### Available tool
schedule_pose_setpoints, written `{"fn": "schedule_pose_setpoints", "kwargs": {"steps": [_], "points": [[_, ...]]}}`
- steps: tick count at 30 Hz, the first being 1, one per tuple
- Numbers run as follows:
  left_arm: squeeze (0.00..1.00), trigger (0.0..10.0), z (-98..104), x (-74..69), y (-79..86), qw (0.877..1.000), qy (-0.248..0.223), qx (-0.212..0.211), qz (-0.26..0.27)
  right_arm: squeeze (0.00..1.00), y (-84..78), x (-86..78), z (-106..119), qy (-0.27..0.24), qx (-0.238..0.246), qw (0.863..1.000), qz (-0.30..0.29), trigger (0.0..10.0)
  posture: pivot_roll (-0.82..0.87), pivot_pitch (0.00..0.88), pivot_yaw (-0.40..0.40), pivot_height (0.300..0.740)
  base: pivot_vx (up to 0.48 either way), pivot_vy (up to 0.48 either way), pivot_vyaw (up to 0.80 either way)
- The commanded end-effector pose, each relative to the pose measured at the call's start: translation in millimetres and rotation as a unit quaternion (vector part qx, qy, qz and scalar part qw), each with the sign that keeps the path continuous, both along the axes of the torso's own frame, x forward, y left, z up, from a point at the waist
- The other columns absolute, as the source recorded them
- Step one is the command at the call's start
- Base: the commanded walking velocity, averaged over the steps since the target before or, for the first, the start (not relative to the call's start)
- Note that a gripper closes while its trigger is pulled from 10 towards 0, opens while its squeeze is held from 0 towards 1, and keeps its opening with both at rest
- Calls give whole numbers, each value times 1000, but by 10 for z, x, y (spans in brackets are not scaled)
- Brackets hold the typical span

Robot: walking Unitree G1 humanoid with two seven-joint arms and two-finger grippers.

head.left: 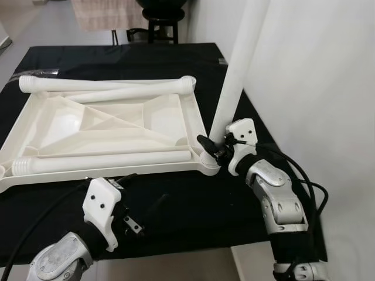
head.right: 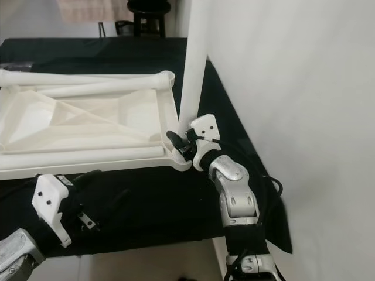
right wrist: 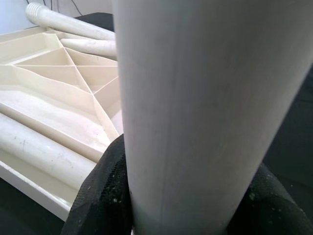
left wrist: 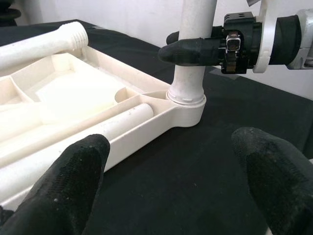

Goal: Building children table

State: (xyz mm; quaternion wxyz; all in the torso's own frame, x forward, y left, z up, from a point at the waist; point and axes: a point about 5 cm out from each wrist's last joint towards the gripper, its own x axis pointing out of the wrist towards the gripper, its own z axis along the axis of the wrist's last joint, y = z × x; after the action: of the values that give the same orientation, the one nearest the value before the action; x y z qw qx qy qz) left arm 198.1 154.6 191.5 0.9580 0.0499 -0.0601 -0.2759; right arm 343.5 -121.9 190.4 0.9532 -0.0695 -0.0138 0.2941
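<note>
On the black cloth (head.left: 193, 205) lies the upturned tabletop (head.left: 105, 126); at its near right corner socket stands an upright leg (head.left: 234, 76), clasped by the right gripper (head.left: 212, 146). Nearby, the left gripper (head.left: 143, 211) hovers with fingers spread, grasping nothing.

Inventory, counted.

Tabletop panel (head.left: 111, 126), white plastic, ribbed underside up: one, lying flat on the black cloth.

Table legs, white tubes: four. One upright leg (head.left: 237, 76) stands in the socket at the panel's near right corner. One far leg (head.left: 105, 85) lies along the panel's far edge, threaded end at its left. One slanted leg (head.left: 126, 93) lies just beside it. One near leg (head.left: 99, 161) lies along the panel's near edge.

Black cloth (head.left: 193, 205): one.

Grippers: two, left gripper (head.left: 149, 211) and right gripper (head.left: 212, 146).

Stool (head.left: 159, 23) beyond the cloth's far edge: one.
</note>
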Motion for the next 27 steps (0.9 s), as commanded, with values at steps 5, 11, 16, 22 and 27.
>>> {"fn": "schedule_pose_setpoints", "kwargs": {"steps": [5, 11, 16, 22, 27], "points": [[0, 10000, -34, -7, -43, 1000, 7, -6, -11, 133, -61, 35, -84, 22, -38, 997, 60, 10000, 115, 211, -103, 740, 0, 0, 0], [0, 10000, -45, 3, -184, 999, 11, -16, -46, 569, -27, -40, 474, -56, -30, 960, 271, 10000, 124, 188, -107, 740, 0, 0, 0], [0, 10000, -46, 9, -198, 999, 9, -15, -47, 0, -40, -21, 521, -51, -55, 940, 334, 10000, 125, 182, -108, 740, 0, 0, 0], [0, 10000, -38, 13, -206, 999, 6, -15, -48, 0, -46, 49, 532, -44, -76, 924, 373, 10000, 134, 183, -108, 740, 0, 0, 0], [0, 10000, -24, 17, -212, 999, 4, -14, -52, 0, -35, 171, 586, -29, -77, 918, 388, 2196, 136, 188, -105, 740, 0, 0, 0]]}}
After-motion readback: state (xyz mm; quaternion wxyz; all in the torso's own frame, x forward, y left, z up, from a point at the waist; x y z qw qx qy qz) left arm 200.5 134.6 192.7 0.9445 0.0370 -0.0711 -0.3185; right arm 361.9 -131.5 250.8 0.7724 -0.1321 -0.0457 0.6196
